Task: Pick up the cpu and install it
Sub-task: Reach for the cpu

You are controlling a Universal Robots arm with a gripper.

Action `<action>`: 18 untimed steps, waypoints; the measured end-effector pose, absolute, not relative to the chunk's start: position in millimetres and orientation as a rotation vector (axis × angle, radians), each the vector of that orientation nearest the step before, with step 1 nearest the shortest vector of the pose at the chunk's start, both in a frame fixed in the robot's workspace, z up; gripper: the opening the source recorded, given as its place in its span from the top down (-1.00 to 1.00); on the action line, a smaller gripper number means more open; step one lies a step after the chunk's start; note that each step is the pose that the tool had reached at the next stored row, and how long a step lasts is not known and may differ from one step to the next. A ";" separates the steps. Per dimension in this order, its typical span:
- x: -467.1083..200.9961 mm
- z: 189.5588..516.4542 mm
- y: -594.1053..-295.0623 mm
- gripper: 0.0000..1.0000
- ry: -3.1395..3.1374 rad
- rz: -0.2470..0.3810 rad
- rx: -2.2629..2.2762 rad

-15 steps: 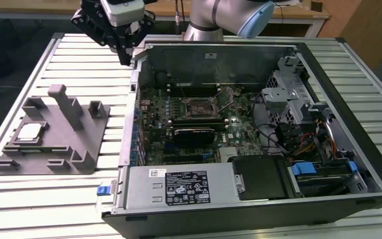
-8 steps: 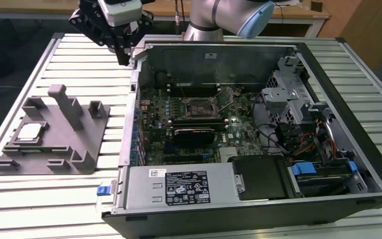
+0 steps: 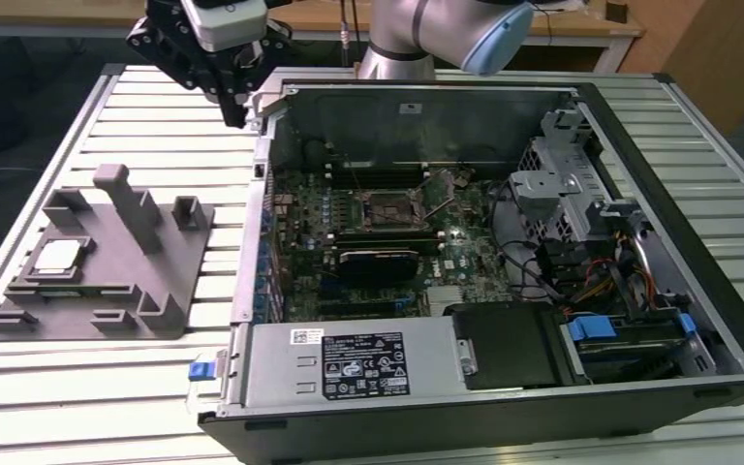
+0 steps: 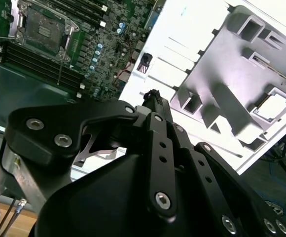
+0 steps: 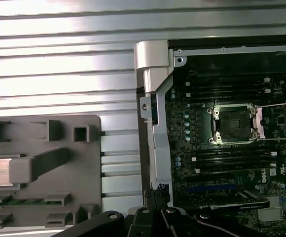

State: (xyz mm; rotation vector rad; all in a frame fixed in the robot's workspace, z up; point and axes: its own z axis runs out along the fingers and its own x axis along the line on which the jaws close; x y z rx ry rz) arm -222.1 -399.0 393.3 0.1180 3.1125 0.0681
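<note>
A pale desk (image 3: 127, 116) of long metal slats ran across the exterior view, with tan wooden furniture (image 3: 689, 39) standing behind it at the back of the room. On the exterior view's left the slats carried a grey fixture block (image 3: 152, 281). The cpu (image 3: 59, 257) lay flat in a square pocket of that block, its light metal top facing up. Both wrist views showed it seated there as well (image 4: 273, 106) (image 5: 1, 173). To the exterior view's right of the block lay an open black computer case (image 3: 682, 203), its green motherboard (image 3: 307, 223) exposed. The socket (image 3: 386, 206) sat near the middle of the board, and in the first wrist view its metal cover was swung open beside the socket (image 5: 233, 123). A silver power supply (image 3: 346, 363) filled the near end of the case. The grey arm (image 3: 411, 29) reached in from the far edge. Its black end effector (image 3: 233, 118) hung above the bare slats just outside the case's far corner, well apart from the cpu. In both wrist views its fingers came together at the tip (image 4: 153, 95) (image 5: 155, 190) with nothing between them.
</note>
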 end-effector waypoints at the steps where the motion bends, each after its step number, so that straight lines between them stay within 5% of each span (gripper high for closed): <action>1: -223.5 393.3 -399.0 0.79 3.113 0.068 0.118; 18: -247.3 393.1 -399.4 0.79 3.112 0.070 0.118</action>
